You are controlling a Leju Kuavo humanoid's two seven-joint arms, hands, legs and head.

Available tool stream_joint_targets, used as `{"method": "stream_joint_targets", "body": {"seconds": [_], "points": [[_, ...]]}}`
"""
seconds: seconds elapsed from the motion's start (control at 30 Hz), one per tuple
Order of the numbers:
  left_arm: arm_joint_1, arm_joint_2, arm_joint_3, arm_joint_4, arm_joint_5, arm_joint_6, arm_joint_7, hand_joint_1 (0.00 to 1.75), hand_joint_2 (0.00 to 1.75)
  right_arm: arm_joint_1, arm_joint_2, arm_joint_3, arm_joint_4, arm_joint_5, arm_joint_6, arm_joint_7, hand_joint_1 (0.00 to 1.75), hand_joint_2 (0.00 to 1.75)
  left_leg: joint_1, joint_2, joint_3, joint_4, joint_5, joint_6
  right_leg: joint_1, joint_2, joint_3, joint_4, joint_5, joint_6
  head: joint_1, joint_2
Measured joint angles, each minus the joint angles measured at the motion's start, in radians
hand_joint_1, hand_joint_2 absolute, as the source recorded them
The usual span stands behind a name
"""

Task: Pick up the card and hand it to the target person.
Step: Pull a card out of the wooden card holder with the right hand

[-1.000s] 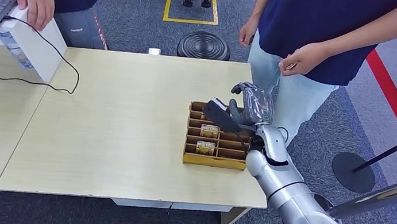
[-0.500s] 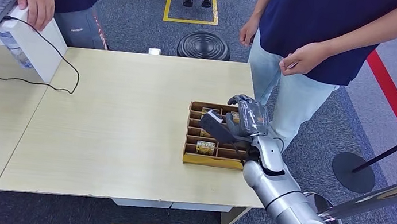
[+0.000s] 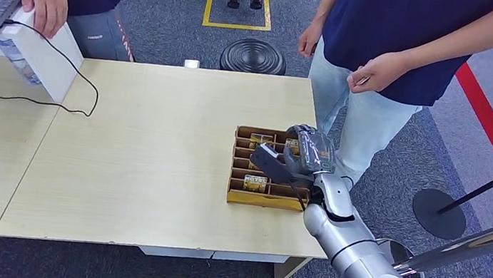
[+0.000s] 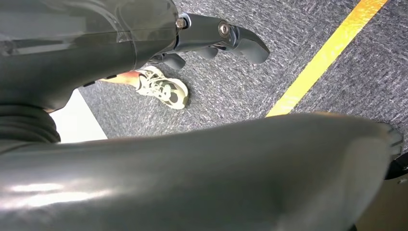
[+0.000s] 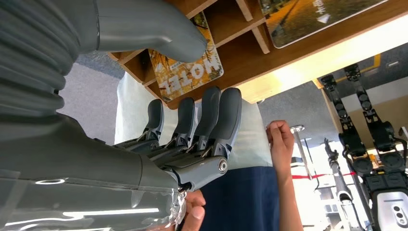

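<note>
- My right arm (image 3: 358,254) comes in from the lower right of the head frame and reaches up toward the middle of the picture.
- My right hand (image 3: 302,155) hovers over the right end of the wooden card tray (image 3: 266,200), thumb out to the left and fingers (image 5: 211,118) extended side by side; it holds nothing, with a clear gap between the thumb and the fingers.
- In the right wrist view a yellow hotel card (image 5: 186,70) lies in a tray slot just past my thumb tip and fingertips; I cannot tell whether they touch it.
- In the head view more cards sit in the tray's slots, one near the front (image 3: 255,182) and one at the back (image 3: 260,141), right of centre in the frame.
- The tray rests near the right edge of the light wooden table (image 3: 148,155).
- My left hand (image 4: 211,41) hangs over grey carpet beside a yellow floor line (image 4: 327,53), fingers loosely curled around nothing.
- Beyond the table, at upper right, a person in a dark blue shirt (image 3: 402,30) stands with one hand (image 3: 374,73) held loosely closed at the waist.
- At upper left another person's hand (image 3: 46,1) rests on a white box (image 3: 42,55), with a black cable (image 3: 61,50) trailing across the table.
</note>
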Motion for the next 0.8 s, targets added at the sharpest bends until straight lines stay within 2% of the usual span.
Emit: {"method": "stream_joint_targets", "body": {"seconds": [0.33,0.8], "points": [[0.001,0.000,0.000,0.000,0.000,0.000,0.000,0.00,0.00,0.000,-0.011,-0.001,0.018,0.000,-0.004,0.002,0.99,1.75,0.000,0.000,0.000,0.000,0.000,0.000,0.000,0.000,0.000,0.000,0.000,0.000,0.000,0.000],[0.001,0.000,0.000,0.000,-0.001,0.000,0.000,0.00,0.00,-0.001,-0.019,0.000,0.023,0.036,-0.005,0.022,0.76,1.75,0.000,0.000,0.000,0.000,0.000,0.000,0.000,0.000,0.000,0.000,0.000,0.000,0.000,0.000]]}}
